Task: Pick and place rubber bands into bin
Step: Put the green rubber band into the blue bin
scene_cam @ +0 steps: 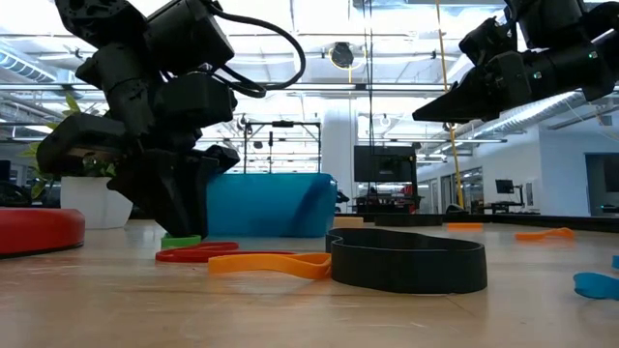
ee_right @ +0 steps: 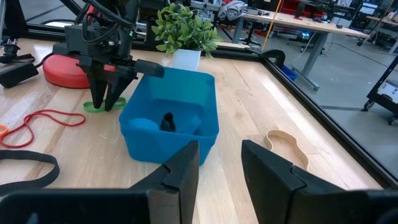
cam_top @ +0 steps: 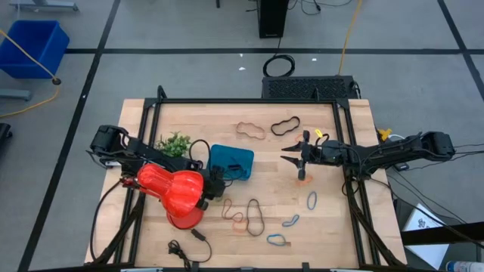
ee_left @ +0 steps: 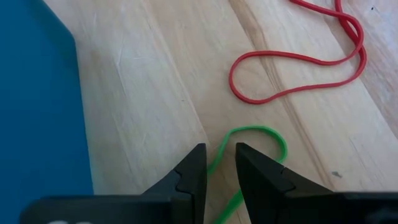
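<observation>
The teal-blue bin (cam_top: 231,161) stands mid-table and holds a blue and a black rubber band (ee_right: 165,121). My left gripper (ee_left: 219,168) points down beside the bin's near side, low over the table. It is narrowly open, with its fingers on either side of one strand of a green rubber band (ee_left: 261,132) that lies flat on the wood. This band also shows in the right wrist view (ee_right: 93,107). A red band (ee_left: 298,59) lies just beyond it. My right gripper (cam_top: 299,156) hovers open and empty to the right of the bin.
A red desk lamp stands at my left arm, and a green plant (cam_top: 174,142) stands behind it. Loose bands lie around: tan (cam_top: 249,130) and black (cam_top: 286,125) at the far side, black (cam_top: 255,215), orange (scene_cam: 271,261) and blue (cam_top: 311,199) at the near side.
</observation>
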`<state>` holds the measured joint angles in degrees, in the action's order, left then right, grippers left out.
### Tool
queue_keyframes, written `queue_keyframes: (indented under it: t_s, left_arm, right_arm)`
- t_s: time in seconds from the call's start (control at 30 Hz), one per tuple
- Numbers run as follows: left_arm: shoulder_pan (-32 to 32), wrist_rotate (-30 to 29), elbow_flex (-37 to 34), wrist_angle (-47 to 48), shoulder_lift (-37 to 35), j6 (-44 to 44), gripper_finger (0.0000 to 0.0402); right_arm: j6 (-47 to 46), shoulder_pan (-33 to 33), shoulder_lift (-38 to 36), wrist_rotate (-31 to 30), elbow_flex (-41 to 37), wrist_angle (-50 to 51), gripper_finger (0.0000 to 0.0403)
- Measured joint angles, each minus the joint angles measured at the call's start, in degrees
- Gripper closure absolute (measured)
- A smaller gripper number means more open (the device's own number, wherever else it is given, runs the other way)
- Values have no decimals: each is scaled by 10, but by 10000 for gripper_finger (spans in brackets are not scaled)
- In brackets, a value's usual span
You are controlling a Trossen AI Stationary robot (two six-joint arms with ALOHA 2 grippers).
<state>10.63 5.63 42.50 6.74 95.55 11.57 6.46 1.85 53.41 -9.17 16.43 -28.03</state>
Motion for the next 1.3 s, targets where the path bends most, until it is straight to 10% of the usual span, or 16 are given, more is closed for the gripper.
queue_keyframes:
  t_s: [0.3,0.5,1.3]
  left_arm:
    - [1,-2,0,-1,0,0,315]
    - [1,-2,0,-2,0,-6,391]
    - [0,-3,0,-9,0,-16,395]
  right_arm:
    - [0,0,0,0,0,0,289]
    - [2,0,0,0,0,0,289]
    - [2,0,0,0,0,0,289]
